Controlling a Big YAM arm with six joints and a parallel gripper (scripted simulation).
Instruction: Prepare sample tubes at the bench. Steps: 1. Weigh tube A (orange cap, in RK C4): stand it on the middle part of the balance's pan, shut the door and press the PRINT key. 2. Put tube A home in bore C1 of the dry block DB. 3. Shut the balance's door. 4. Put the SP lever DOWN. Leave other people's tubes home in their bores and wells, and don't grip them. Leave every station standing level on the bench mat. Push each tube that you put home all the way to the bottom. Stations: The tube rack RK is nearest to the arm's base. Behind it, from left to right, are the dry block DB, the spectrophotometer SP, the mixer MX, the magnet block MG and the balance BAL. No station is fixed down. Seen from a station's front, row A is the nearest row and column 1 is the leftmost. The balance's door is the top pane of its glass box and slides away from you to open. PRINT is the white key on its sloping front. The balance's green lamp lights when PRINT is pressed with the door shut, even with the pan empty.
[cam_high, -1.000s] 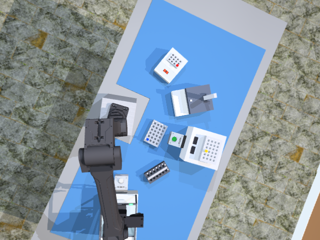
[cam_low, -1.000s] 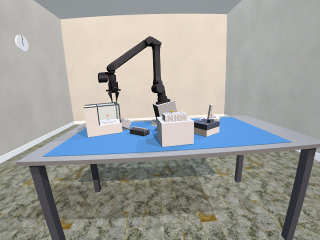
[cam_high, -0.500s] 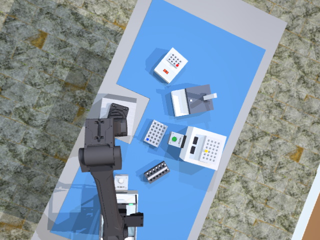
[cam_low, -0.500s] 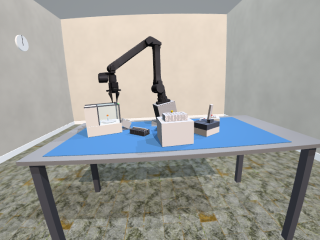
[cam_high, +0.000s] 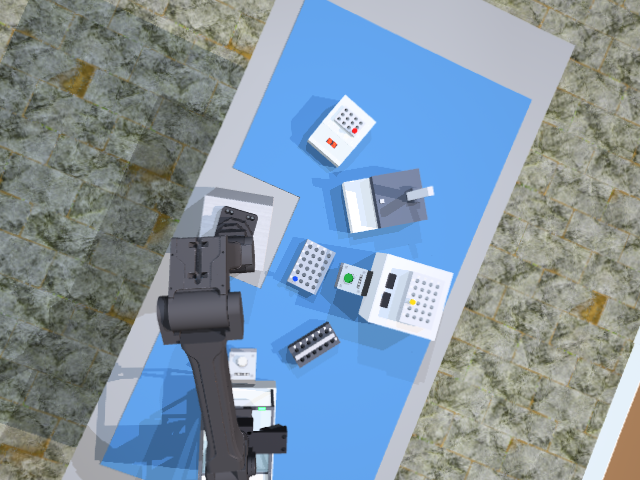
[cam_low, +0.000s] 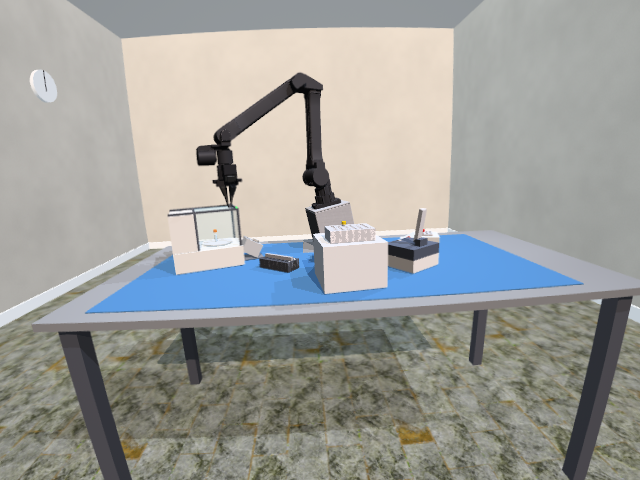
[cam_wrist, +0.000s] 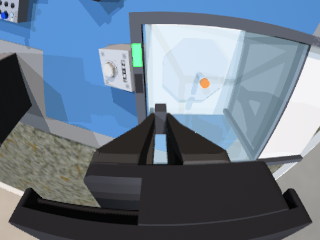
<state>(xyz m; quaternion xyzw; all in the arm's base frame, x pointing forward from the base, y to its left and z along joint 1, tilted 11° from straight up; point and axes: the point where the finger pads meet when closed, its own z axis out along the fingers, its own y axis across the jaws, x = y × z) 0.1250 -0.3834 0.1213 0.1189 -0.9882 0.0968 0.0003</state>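
Note:
Tube A (cam_low: 215, 231) (cam_wrist: 204, 83), orange-capped, stands upright on the balance's round pan (cam_wrist: 177, 57) inside the glass box. The balance (cam_low: 209, 259) (cam_high: 262, 408) (cam_wrist: 137, 55) has its green lamp (cam_low: 236, 207) lit. The top glass door looks shut, with its small dark handle near the front. My gripper (cam_low: 230, 204) (cam_wrist: 160, 118) points down at the box top and is shut on that handle. The white PRINT key (cam_high: 242, 361) (cam_wrist: 109, 70) is uncovered. Dry block DB (cam_high: 327, 153) holds a red-capped tube. The SP lever (cam_high: 419, 193) (cam_low: 419, 224) stands up.
The rack RK (cam_high: 311, 267) holds a blue-capped tube. The magnet block MG (cam_high: 313, 344) (cam_low: 279, 262) lies between the balance and the mixer MX (cam_high: 372, 310) (cam_low: 351, 268), which holds a yellow-capped tube. My forearm hangs over the balance in the top view.

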